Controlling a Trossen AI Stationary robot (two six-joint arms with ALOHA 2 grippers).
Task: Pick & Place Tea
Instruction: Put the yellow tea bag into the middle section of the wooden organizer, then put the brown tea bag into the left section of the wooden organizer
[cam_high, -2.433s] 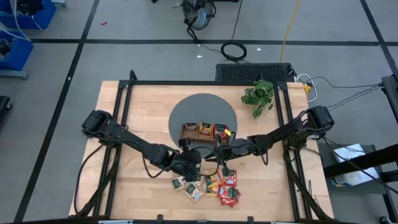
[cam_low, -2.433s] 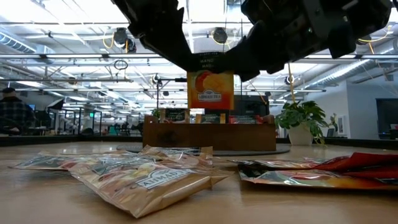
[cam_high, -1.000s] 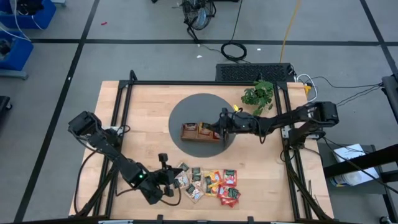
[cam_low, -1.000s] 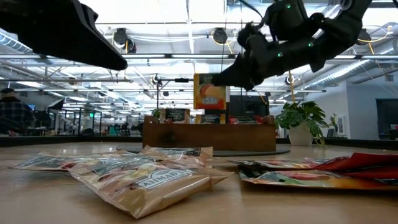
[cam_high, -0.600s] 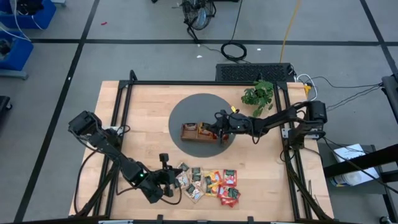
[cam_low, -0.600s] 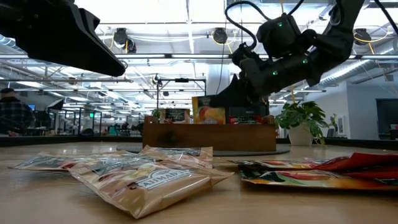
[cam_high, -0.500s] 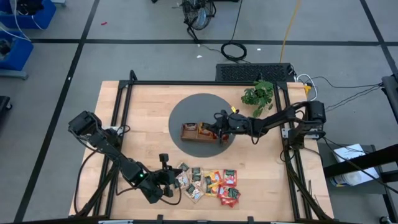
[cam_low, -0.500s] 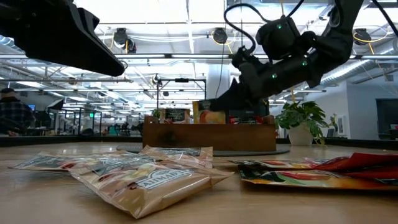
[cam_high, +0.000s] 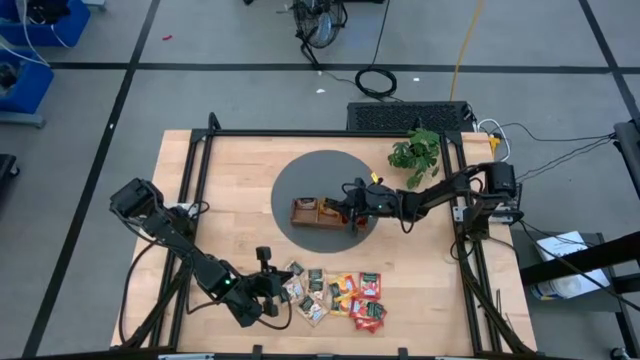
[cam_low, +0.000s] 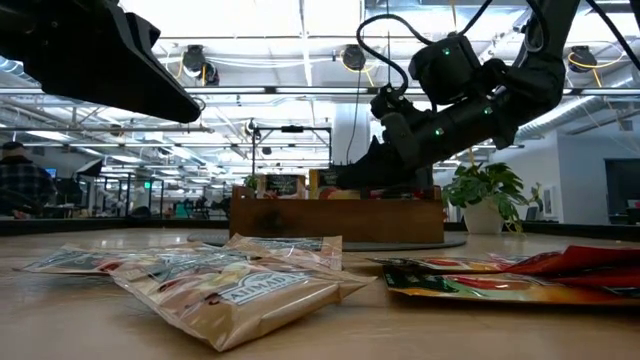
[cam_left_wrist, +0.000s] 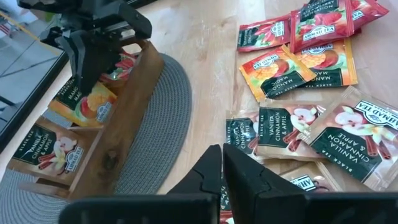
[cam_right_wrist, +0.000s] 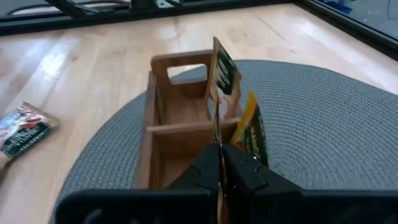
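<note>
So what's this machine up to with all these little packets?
It's sorting tea sachets into a wooden tray on a round grey mat. The right hand is at the tray, shut on an orange sachet it is lowering into the middle compartment. The left hand waits, shut, beside the loose sachets still lying at the table's front edge.

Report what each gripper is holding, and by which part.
The right gripper pinches an orange-yellow tea sachet by its top edge, lowering it into the wooden tray. The left gripper holds nothing.
</note>
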